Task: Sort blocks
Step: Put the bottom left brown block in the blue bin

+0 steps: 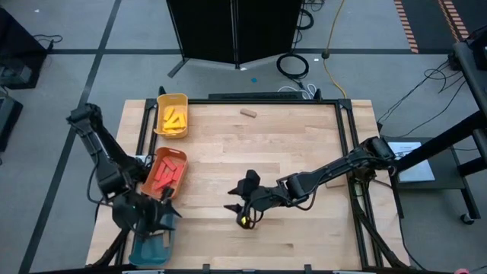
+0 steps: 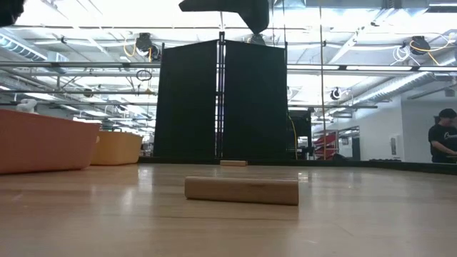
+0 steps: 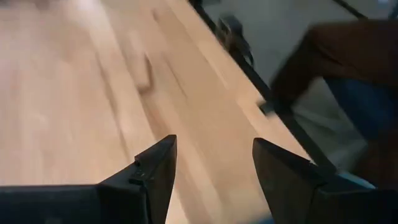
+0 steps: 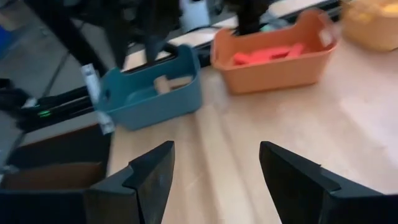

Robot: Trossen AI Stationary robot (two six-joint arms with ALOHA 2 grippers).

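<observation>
Jaws apart; one tan block (image 1: 248, 113) on table (image 1: 289, 152).

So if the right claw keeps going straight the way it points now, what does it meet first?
Probably the teal tray, with tan blocks inside. The right claw stands open above bare table, with nothing between it and the tray; depth is unclear.

The teal tray (image 1: 149, 251), at seven o'clock on the table (image 1: 289, 152), is largely covered by the left gripper (image 1: 156, 221). A blurred tan block (image 3: 144, 73) is seen from the left wrist. A person (image 2: 444, 135) at three o'clock in the low view is cropped by the edge.
</observation>
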